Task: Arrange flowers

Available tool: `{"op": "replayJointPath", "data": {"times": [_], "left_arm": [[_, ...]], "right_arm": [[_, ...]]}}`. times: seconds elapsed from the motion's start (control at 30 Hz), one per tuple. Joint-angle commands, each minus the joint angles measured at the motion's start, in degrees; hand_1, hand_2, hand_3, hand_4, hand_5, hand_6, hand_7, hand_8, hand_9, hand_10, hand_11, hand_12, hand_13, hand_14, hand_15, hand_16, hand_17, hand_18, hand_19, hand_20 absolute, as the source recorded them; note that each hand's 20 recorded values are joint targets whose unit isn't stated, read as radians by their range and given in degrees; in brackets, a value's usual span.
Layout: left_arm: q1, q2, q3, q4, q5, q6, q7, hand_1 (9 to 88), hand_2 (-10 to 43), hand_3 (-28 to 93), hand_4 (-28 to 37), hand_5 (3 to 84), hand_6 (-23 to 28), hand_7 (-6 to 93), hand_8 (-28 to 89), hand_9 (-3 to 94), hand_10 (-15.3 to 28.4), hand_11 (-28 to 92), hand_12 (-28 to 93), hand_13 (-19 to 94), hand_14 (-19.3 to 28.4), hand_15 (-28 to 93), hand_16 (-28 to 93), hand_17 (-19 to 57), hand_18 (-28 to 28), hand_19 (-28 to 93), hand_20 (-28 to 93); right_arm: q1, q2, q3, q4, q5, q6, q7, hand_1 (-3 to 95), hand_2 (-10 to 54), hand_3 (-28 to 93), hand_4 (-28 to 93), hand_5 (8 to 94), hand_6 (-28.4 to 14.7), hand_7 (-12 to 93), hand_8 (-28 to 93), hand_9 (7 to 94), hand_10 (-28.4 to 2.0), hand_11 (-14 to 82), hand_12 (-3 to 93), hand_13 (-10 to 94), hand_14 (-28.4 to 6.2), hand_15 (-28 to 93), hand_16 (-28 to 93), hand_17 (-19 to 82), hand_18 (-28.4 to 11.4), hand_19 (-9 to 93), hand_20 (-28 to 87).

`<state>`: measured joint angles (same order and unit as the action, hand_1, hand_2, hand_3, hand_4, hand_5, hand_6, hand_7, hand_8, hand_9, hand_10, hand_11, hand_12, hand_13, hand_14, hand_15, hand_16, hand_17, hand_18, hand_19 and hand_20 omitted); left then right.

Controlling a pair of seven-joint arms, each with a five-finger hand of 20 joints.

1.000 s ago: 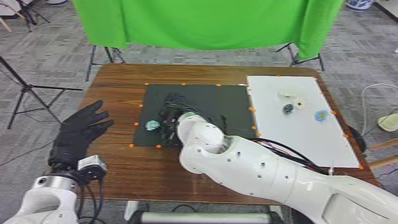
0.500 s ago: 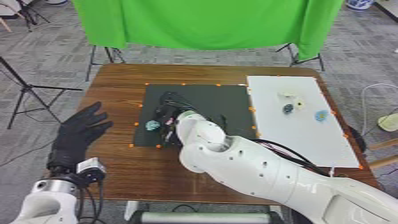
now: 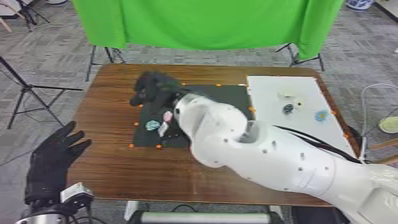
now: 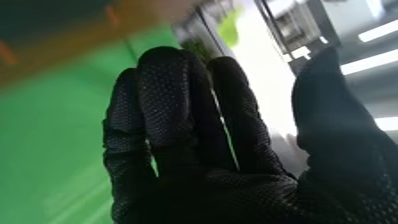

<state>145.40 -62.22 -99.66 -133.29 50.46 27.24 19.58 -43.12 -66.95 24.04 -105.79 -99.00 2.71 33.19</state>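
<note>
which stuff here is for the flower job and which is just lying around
Likely for the job:
pale blue flower
pink flower
bright blue flower
dark flower
dark mat
white board

Likely just around:
green cloth
tripod at far left

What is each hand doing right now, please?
Left hand: open, holding nothing.
Right hand: open, fingers partly curled, holding nothing.

**Right hand over dark mat**

Blurred, it hovers left of upper centre; a light-blue flower lies at the mat's left; a blue bloom rests on the white board, right of frame; left hand, lower left, fingers extended.
</note>
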Motion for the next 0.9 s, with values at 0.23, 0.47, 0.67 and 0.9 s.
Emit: {"op": "replayJointPath", "data": {"times": [0.23, 0.47, 0.67, 0.9], "left_arm": [[1.47, 0.46, 1.91, -0.14, -1.25, 1.84, 2.24, 24.2, 8.1, 84, -21.7, 37.2, 9.1, 16.8, -11, 34.8, 18.2, 28, 8, 28, 25.4, 51, -10, -8.9, 23.7, 59, -1], [0.23, 1.23, 2.82, 0.32, -1.07, 1.51, 2.17, 24.3, 8.0, 84, -21.8, 37.2, 8.9, 17.1, -12, 34.8, 18.2, 28, 8, 28, 25.4, 51, -10, -8.9, 23.5, 59, -2], [-0.38, 2.07, 3.92, 0.28, -1.26, 2.06, 2.66, 24.3, 7.9, 84, -21.8, 37.0, 8.9, 17.2, -12, 34.7, 18.1, 28, 8, 28, 25.4, 51, -10, -9.0, 23.4, 59, -2], [0.30, 1.87, 4.04, 0.01, -1.50, 2.41, 2.51, 24.3, 7.9, 84, -21.8, 36.8, 8.7, 17.5, -12, 34.6, 18.1, 28, 8, 28, 25.3, 51, -11, -9.0, 23.4, 59, -2]], "right_arm": [[-22.03, 20.01, 24.35, -13.94, 4.84, 12.05, -1.69, 22.0, 5.0, 92, -26, 48.3, -3.4, 18, -15, 53.2, -14.2, 17.3, 11.5, 57, -13.9, 81, 8, 15, -21.6, 81, 31], [-22.54, 20.70, 24.28, -12.70, 6.02, 10.98, -1.15, 23.2, 3.9, 92, -26, 49.3, -3.7, 18, -14, 54.0, -14.5, 17.7, 11.7, 57, -14.4, 81, 8, 15, -21.6, 80, 32], [-24.89, 22.70, 27.00, -13.14, 4.11, 9.56, -0.38, 23.9, 3.5, 92, -26, 49.3, -3.6, 19, -15, 53.9, -14.5, 17.7, 11.6, 57, -14.2, 81, 8, 15, -21.7, 80, 33], [-39.22, 28.80, 41.11, -14.85, 0.27, 6.69, 1.93, 25.3, 2.0, 92, -26, 48.8, -3.6, 19, -15, 52.9, -14.1, 17.6, 11.6, 59, -13.3, 81, 8, 17, -21.8, 80, 33]]}}
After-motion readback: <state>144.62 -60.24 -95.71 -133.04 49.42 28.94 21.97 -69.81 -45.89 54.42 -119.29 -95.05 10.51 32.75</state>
